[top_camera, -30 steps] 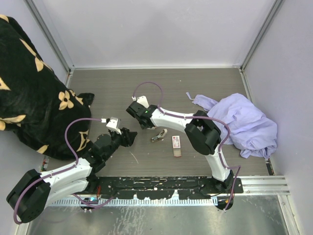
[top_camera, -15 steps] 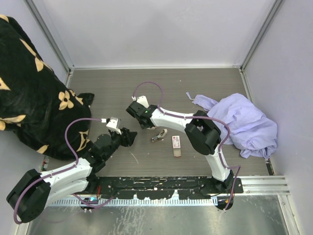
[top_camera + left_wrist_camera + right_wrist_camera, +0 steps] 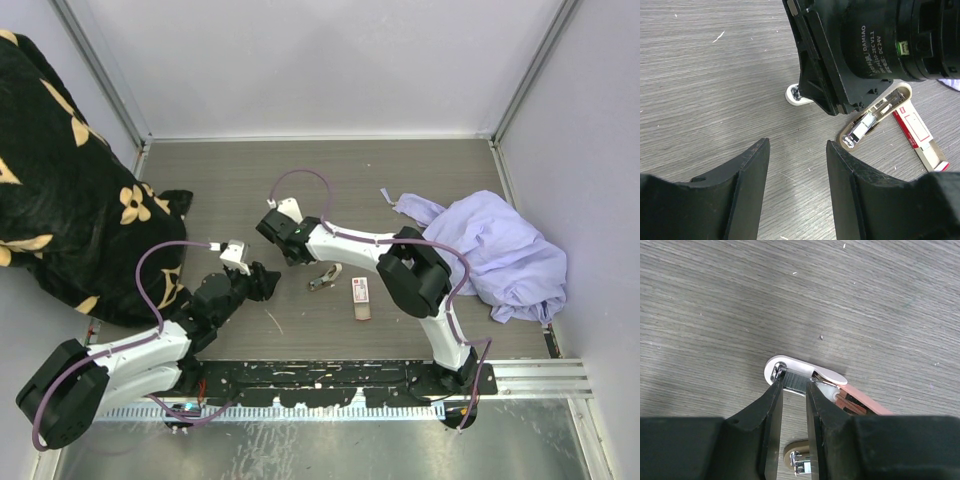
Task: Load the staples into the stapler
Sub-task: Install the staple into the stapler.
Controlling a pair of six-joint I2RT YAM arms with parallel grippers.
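My right tool (image 3: 794, 387) slants down towards the grey wood-grain bench (image 3: 715, 90), its fingers drawn in narrow and pinching a short silvery metal strip (image 3: 795, 381) between their tips. The strip sits right at the white rounded end of the small pink-and-white stapler (image 3: 875, 114). I cannot tell whether it is a loose row of staples or part of the stapler's own channel. The stapler lies hinged open under this tool, and its pink arm, with a coppery spring inside, stretches away from the fingers towards my right. My left tool (image 3: 797, 150) hangs low over the bench just short of the right tool, its jaws about half apart with only bare bench between them. The tiny flat red-and-white cardboard box of staples (image 3: 915, 131) lies on the bench beyond the left tool's tips and off to their right. It is just beside the far end of a separate beige stapler, held by neither tool, with its tan inner tray showing at one end.
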